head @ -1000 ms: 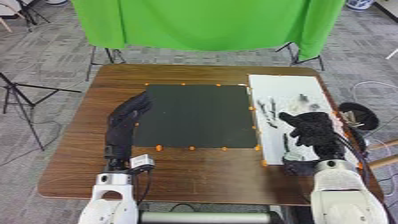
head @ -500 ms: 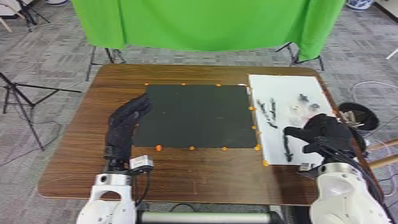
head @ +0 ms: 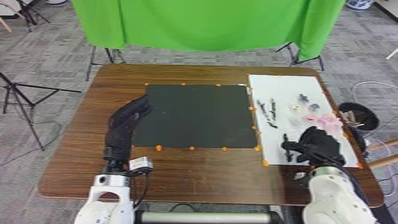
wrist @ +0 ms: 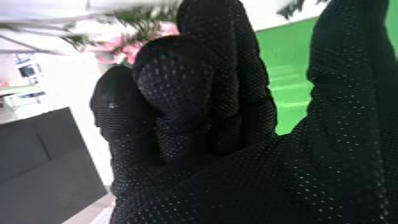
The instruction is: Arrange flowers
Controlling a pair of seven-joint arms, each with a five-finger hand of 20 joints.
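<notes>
- Clock directions are read from the robot's seat, with twelve straight ahead.
- The right hand (head: 320, 144) is over the near part of the white board (head: 282, 86), its fingers curled and the thumb held wide from them; it grips nothing.
- The pink flowers (head: 329, 121) lie on the board, near the right hand, at about twelve to one o'clock from it. In the right wrist view they show blurred past the fingertips, with green leaves beside them.
- A dark stem (head: 287, 156) lies at nine o'clock from the right hand; whether the two touch, I cannot tell.
- More dark stems (head: 273, 108) are at ten o'clock from the flowers, and small grey pieces (head: 303, 98) at eleven.
- The left hand (head: 126, 120) is at the nine o'clock side of the black mat (head: 197, 116), fingers straight, holding nothing.
- The board is at three o'clock from the mat, on the brown table (head: 200, 175).
- A dark basket (head: 354, 106) is at the table's three o'clock edge; green cloth (head: 209, 25) hangs beyond twelve.
</notes>
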